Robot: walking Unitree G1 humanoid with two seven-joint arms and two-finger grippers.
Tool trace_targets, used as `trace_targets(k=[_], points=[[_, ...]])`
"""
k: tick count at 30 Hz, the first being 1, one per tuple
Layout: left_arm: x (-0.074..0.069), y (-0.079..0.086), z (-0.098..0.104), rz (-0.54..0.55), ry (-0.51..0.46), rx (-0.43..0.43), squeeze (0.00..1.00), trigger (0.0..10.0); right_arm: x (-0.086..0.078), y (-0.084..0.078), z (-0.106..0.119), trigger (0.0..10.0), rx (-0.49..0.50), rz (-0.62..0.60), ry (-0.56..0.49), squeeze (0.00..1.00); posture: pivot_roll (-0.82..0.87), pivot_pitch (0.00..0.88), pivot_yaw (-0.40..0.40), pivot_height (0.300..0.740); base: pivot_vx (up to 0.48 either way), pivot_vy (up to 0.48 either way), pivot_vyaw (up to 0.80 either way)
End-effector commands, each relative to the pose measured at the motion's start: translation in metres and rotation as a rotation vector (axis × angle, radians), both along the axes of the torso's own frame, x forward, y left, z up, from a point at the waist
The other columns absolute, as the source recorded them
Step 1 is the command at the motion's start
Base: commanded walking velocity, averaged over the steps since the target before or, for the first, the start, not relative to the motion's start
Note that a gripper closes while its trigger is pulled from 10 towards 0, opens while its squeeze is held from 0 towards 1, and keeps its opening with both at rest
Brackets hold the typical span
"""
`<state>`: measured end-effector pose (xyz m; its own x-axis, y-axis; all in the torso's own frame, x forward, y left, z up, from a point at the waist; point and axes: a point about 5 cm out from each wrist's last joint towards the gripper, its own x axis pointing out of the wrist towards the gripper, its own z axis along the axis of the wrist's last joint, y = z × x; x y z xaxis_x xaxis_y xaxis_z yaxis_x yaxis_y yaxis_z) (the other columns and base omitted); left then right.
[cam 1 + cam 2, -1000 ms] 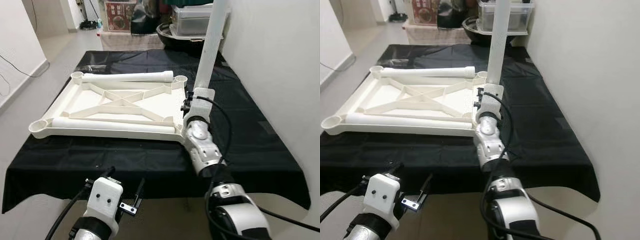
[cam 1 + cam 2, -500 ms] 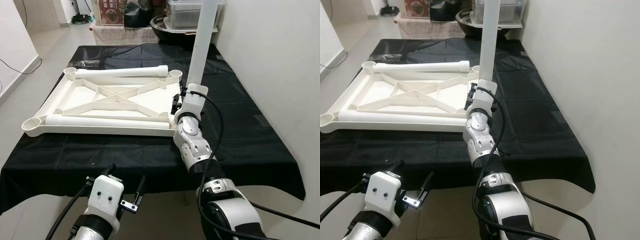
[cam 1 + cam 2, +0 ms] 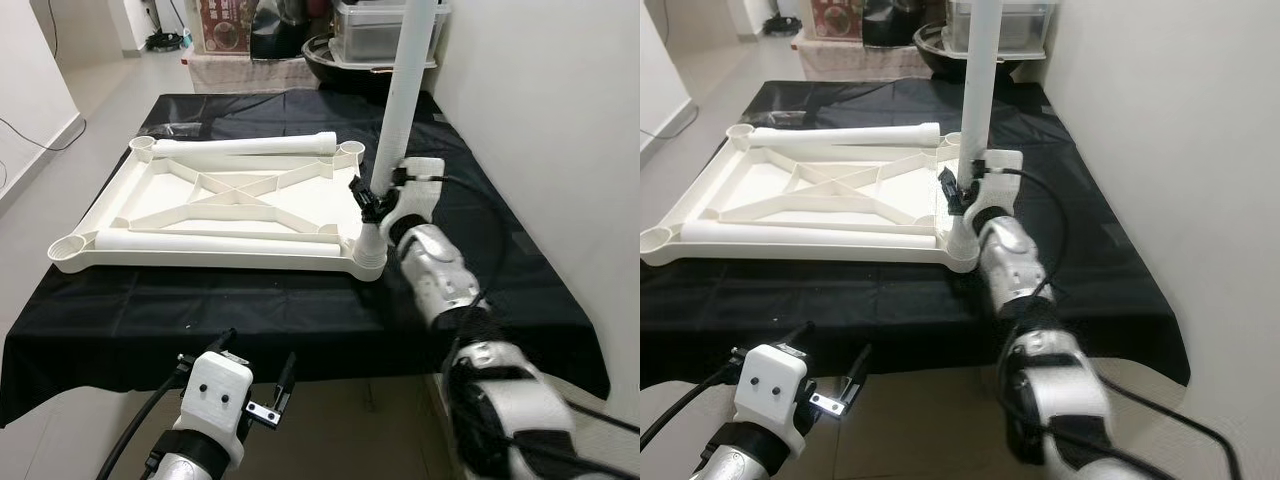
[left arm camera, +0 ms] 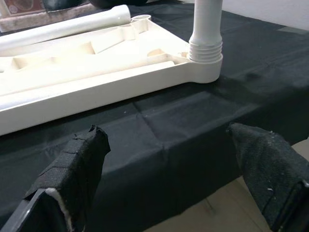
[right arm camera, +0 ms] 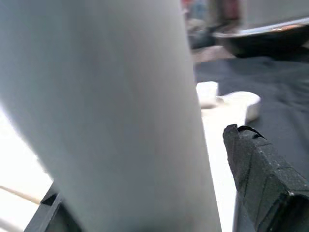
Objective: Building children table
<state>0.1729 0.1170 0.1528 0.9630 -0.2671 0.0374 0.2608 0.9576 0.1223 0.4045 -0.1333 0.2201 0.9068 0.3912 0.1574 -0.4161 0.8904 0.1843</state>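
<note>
The right arm reaches forward over the black-draped desk (image 3: 520, 270), its right claw (image 3: 375, 198) open around the upright white plastic leg tube (image 3: 405, 95) standing in the near right corner socket of the upturned white plastic tabletop (image 3: 215, 210). The left claw (image 3: 250, 375) hangs low before the desk edge, fingers (image 4: 72, 169) spread apart, holding nothing.

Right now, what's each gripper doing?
Left gripper: open, holding nothing, in front of the table edge.
Right gripper: open around the upright table leg.
</note>
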Motion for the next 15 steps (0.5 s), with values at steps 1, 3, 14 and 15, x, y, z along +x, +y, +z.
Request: trace_targets(k=[1,3,14,15], points=[[0.000,0.000,-0.004,0.001,0.017,0.005,0.00,10.0,0.000,0.006,-0.001,10.0,0.025,0.057,0.009,0.00,0.09,0.106,-0.038,0.740,0.000,0.000,0.00],[0.000,-0.002,-0.005,-0.005,0.018,0.001,0.00,10.0,-0.001,0.008,0.002,10.0,0.007,0.233,0.030,0.00,0.08,0.107,-0.038,0.740,0.000,0.000,0.00],[-0.002,-0.005,-0.004,-0.007,0.017,-0.002,0.00,10.0,-0.015,0.042,0.002,10.0,-0.197,0.780,0.053,0.00,0.11,0.111,-0.049,0.740,0.000,0.000,0.00],[-0.002,-0.004,-0.003,-0.003,0.017,-0.002,0.00,10.0,-0.016,0.044,0.002,10.0,-0.207,0.812,0.054,0.00,0.12,0.115,-0.056,0.740,0.000,0.000,0.00]])
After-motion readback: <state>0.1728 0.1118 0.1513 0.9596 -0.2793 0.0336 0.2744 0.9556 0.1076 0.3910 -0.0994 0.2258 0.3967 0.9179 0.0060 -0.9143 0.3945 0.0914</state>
